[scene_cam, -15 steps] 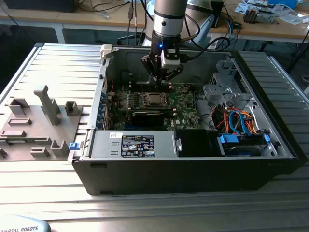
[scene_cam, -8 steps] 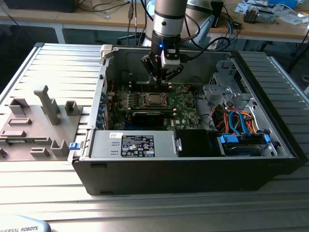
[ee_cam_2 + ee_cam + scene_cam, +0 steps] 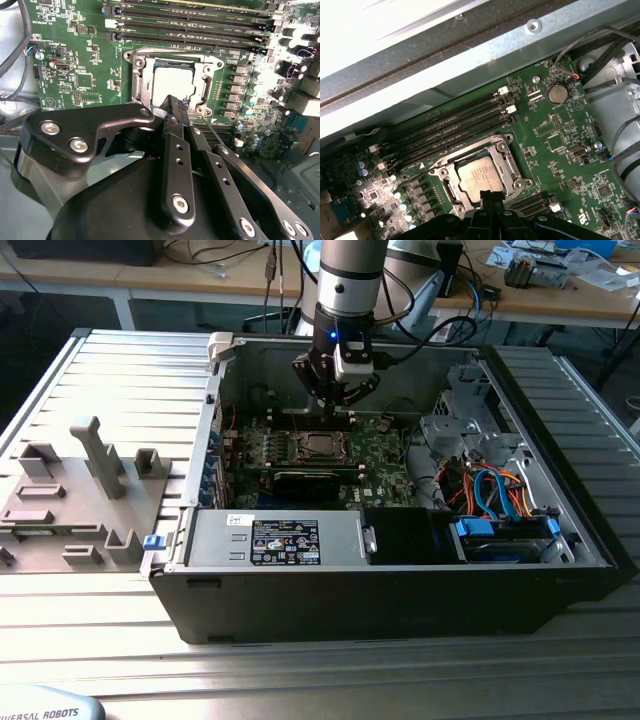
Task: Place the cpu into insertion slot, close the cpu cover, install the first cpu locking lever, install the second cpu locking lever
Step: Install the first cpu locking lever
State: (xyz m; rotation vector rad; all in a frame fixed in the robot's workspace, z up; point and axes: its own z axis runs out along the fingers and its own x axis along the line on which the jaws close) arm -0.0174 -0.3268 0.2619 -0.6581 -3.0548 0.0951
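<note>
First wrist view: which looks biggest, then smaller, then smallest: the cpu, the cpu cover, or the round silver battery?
1. cpu cover
2. cpu
3. battery

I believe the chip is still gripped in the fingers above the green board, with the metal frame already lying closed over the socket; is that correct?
Not quite: the chip is not in the fingers; both wrist views show it seated in the socket, inside the metal frame's central opening. The rest holds: the frame lies closed over the socket on the green board, and the gripper hangs just above it in the exterior view.

Cpu (image 3: 172, 82) matt metal; hand (image 3: 176, 107) black, semi-gloss.
</note>
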